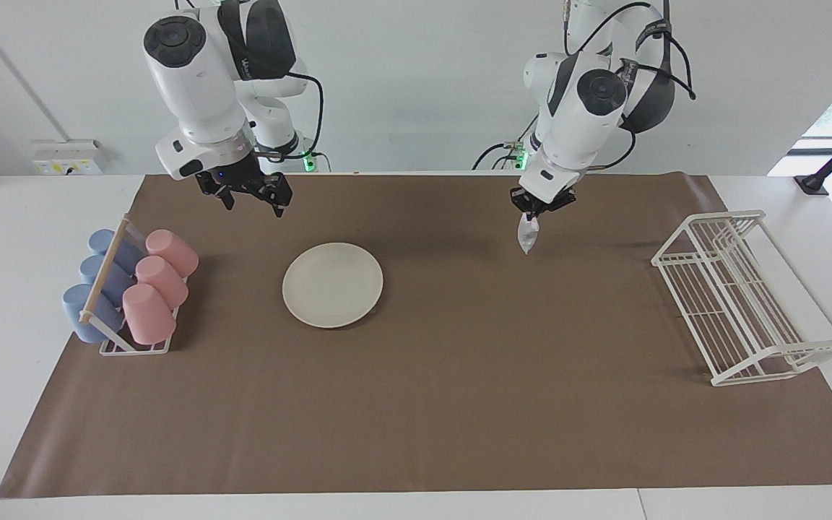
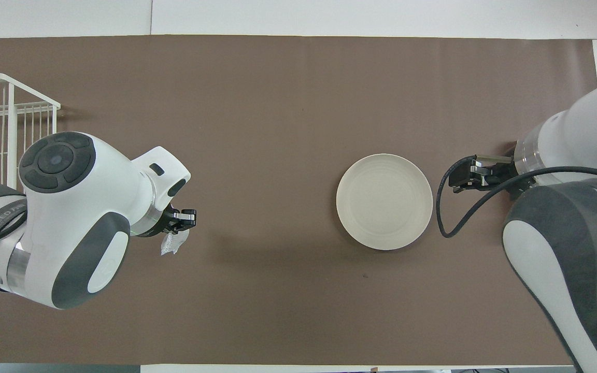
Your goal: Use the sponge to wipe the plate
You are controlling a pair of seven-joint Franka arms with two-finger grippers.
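Note:
The cream-white plate [image 1: 332, 284] [image 2: 384, 201] lies flat on the brown mat, bare. The silvery sponge [image 1: 527, 235] [image 2: 173, 244] hangs limp in the air, pinched at its top by my left gripper [image 1: 534, 211] [image 2: 184, 224], which is shut on it and points down over the mat, between the plate and the wire rack. My right gripper [image 1: 251, 200] [image 2: 465, 178] hangs open and empty above the mat, between the plate and the cup rack.
A rack of pink and blue cups [image 1: 131, 289] [image 2: 596, 145] stands at the right arm's end of the mat. A white wire dish rack [image 1: 744, 292] [image 2: 5, 122] stands at the left arm's end. The brown mat [image 1: 459, 404] covers the table.

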